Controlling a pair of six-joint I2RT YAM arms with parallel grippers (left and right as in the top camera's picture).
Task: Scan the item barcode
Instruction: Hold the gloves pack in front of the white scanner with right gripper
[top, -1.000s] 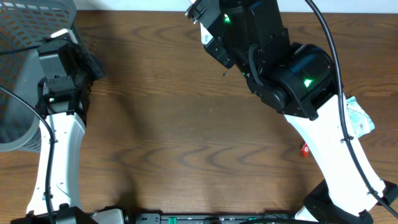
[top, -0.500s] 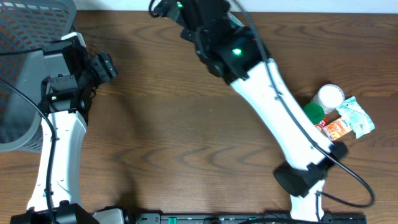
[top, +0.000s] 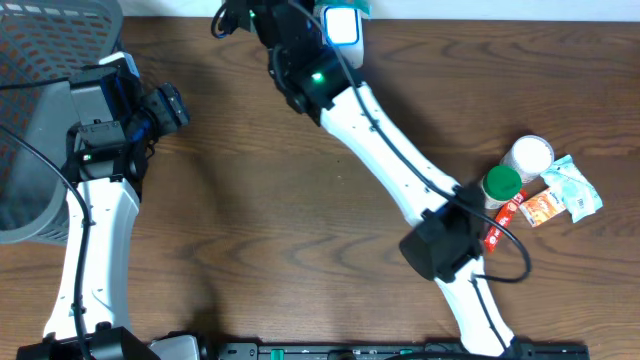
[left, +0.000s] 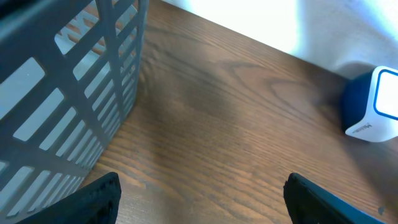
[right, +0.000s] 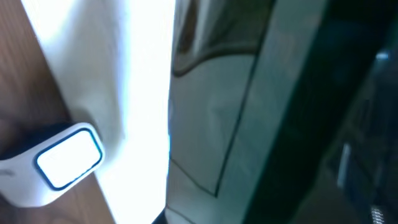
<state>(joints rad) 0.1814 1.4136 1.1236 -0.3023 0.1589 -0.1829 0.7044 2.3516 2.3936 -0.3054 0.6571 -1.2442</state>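
The blue and white scanner (top: 340, 24) stands at the table's back edge, and also shows in the left wrist view as the scanner (left: 378, 107) and in the right wrist view as the scanner (right: 65, 158). My right gripper (top: 318, 10) reaches to the back edge beside it. A pale green and white item (right: 249, 112) fills the right wrist view and hides the fingers; the gripper is shut on it. A green corner of the item (top: 361, 6) shows behind the scanner. My left gripper (top: 170, 105) (left: 202, 199) is open and holds nothing, well above bare wood between basket and scanner.
A grey mesh basket (top: 40, 60) (left: 74, 81) stands at the back left. At the right edge lie a white bottle (top: 530, 155), a green-capped bottle (top: 502, 183), an orange packet (top: 541, 208) and a white-green pouch (top: 575, 188).
My right arm has swung from the right side to the back edge by the scanner, uncovering the pile of items. My left gripper has opened and turned slightly right.
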